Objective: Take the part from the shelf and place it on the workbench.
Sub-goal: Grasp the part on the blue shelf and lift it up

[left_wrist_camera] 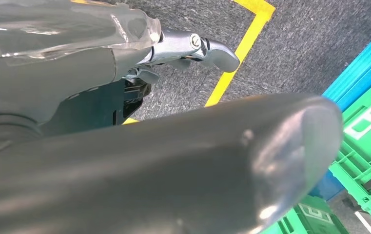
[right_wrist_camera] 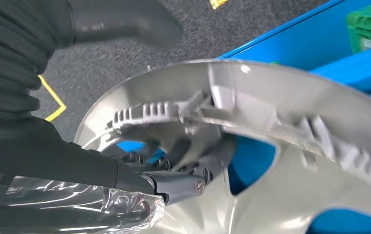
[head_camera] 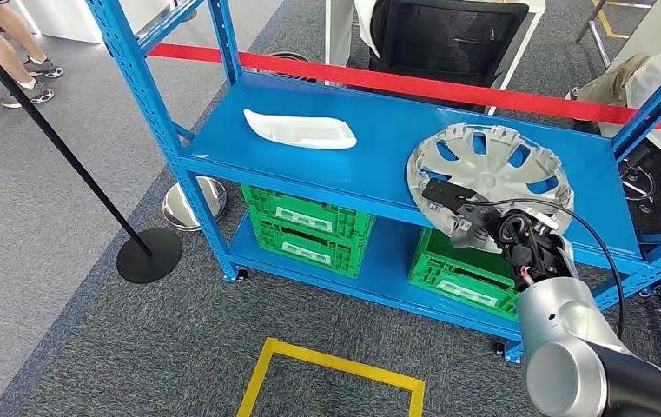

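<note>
silver hubcap (head_camera: 492,174) rim hides the right robot hand (head_camera: 474,221) fingertips.

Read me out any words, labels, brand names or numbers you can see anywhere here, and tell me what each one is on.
No text here can be read.
White labels on the green crates under the blue shelf: too small and blurred to read.
White raised marking on a green crate in the left wrist view: cut off by the frame edge, not readable.
Hubcap, white tray and right hand: no lettering visible.
</note>
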